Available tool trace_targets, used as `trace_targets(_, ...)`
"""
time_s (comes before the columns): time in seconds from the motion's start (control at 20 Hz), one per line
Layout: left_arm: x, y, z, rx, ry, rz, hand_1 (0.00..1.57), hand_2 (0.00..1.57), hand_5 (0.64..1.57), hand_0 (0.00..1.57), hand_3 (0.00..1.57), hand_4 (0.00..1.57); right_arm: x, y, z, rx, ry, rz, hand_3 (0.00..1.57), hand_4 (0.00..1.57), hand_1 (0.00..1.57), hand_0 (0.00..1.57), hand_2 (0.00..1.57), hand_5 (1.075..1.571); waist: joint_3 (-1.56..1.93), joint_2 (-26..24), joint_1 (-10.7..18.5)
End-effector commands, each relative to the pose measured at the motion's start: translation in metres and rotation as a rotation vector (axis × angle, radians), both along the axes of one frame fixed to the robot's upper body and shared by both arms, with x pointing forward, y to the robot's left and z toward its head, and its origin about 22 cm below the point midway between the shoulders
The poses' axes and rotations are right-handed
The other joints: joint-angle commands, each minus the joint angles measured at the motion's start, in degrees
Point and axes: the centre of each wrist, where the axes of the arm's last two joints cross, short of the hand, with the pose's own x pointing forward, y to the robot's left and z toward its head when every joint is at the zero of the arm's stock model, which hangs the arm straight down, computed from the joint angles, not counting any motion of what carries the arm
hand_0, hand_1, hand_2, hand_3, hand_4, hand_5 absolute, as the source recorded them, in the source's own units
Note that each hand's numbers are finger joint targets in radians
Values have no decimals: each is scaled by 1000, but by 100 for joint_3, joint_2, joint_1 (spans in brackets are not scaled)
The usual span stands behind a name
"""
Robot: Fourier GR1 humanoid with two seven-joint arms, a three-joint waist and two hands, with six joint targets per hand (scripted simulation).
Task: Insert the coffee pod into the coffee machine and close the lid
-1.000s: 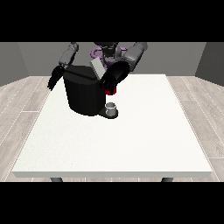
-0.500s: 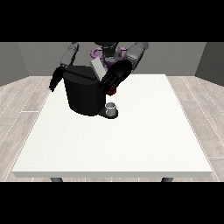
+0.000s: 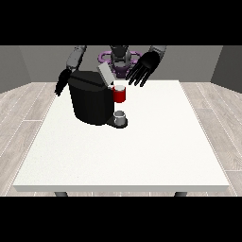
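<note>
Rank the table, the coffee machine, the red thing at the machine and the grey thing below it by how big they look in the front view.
1. table
2. coffee machine
3. red thing at the machine
4. grey thing, only slightly smaller than the red one, so that order is unsure.

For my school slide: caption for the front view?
Open hand hovers to the right of coffee machine with raised lid.

White table (image 3: 142, 156), black coffee machine (image 3: 90, 101) standing on its far left part, grey cup (image 3: 120, 116) on the machine's base
</note>
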Motion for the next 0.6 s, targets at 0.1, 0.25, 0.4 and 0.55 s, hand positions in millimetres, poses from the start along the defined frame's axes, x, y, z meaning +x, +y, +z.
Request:
trace_targets(0.1, -7, -7, -65, -420, 128, -85, 0, 151, 1571, 0, 0, 0, -34, -20, -43, 20, 126, -60, 0, 0, 0, 0, 0, 1571, -16, -861, 503)
trace_targets(0.25, -21, -33, -123, -680, 252, -98, 0, 0, 1571, 0, 0, 418, -49, -31, -63, 29, 175, -103, 0, 0, 0, 0, 0, 1571, -12, -1266, 907)
trace_targets(0.4, -40, -29, -178, -953, 370, -44, 0, 0, 1571, 0, 0, 0, -60, -35, -71, 11, 201, -154, 0, 0, 0, 0, 0, 1571, -20, -1645, 1288)
trace_targets(0.55, -78, -19, -242, -997, 485, 6, 0, 0, 1571, 0, 0, 394, -90, -58, -90, 7, 261, -196, 0, 0, 0, 0, 0, 1571, -6, -2147, 1516)
